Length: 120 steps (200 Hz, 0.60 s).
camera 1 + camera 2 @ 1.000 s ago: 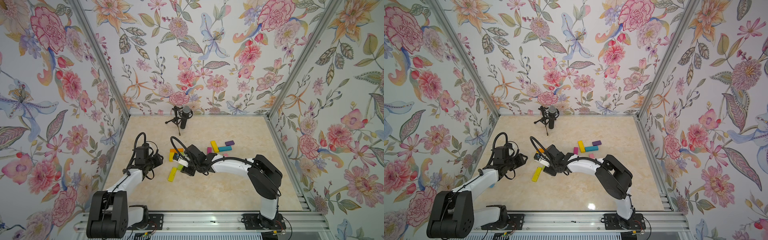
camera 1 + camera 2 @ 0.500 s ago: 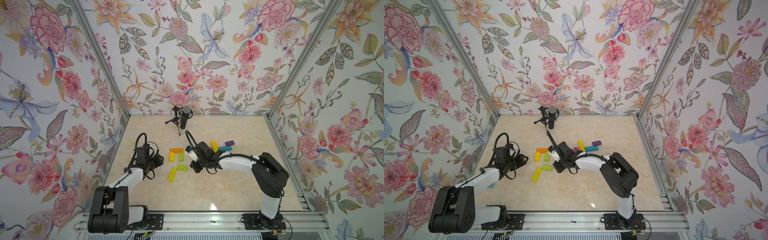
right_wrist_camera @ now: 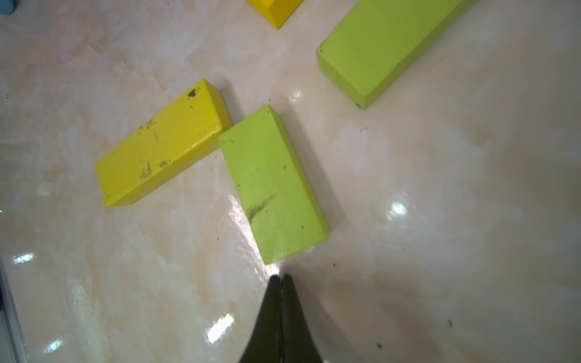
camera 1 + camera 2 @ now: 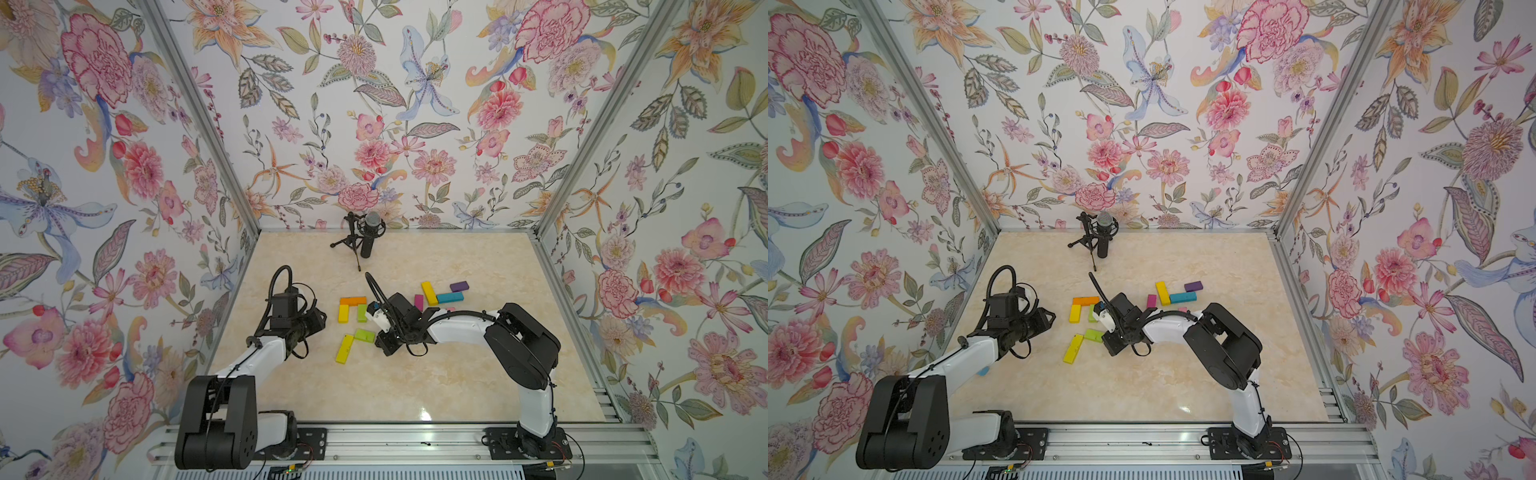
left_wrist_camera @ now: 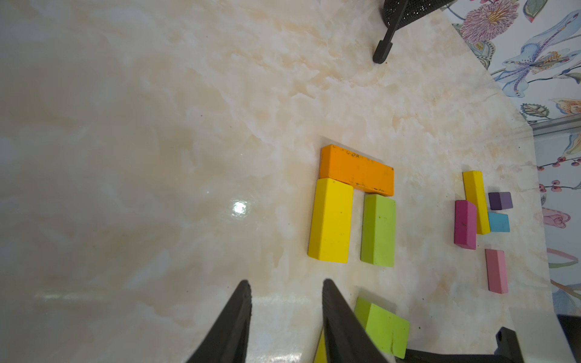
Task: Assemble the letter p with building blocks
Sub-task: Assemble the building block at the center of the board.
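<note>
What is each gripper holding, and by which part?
Nothing. The right gripper is shut empty near a lime green block; the left gripper is open and empty.

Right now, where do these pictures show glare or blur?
Right wrist view: several glare spots on the table beside a lime block; the right gripper looks soft. Left wrist view: one glare spot on the table. Both top views: sharp, one glare patch near the table's front edge.

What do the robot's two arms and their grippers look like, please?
Both arms, the left arm and the right arm, have glossy white link shells between bulky black joint housings. A black cable arches over each wrist. The left gripper and the right gripper end in matte black fingers tapering to points. No markings are legible.
</note>
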Each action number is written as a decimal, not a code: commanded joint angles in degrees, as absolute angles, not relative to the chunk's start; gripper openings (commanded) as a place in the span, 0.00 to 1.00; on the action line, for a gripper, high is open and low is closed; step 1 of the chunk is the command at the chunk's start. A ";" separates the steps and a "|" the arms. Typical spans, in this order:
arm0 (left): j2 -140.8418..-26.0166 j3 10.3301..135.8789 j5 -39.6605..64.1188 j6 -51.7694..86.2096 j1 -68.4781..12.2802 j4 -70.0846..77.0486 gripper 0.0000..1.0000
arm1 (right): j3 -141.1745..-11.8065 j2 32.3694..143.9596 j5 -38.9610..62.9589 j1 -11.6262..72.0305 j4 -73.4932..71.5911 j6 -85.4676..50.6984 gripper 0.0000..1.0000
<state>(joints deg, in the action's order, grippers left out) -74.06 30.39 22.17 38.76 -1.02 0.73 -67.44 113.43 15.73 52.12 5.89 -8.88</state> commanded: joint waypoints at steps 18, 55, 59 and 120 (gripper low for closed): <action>-72.74 30.75 21.53 37.59 -0.29 -0.63 0.40 | -69.24 117.21 16.07 51.90 5.45 -10.02 0.05; -71.95 30.39 21.59 37.65 -0.17 -0.99 0.40 | -70.86 118.89 16.39 51.31 5.39 -10.02 0.05; -71.83 30.32 21.55 37.70 -0.20 -0.97 0.40 | -70.92 118.91 16.49 51.32 5.44 -9.90 0.05; -71.37 29.94 21.87 38.13 -0.17 -1.04 0.40 | -71.41 119.98 15.95 51.24 5.00 -9.93 0.05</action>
<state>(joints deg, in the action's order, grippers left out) -72.34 30.39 22.09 38.37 -0.64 -0.03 -70.98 117.03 17.17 51.66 3.14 -9.50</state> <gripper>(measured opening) 0.401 0.051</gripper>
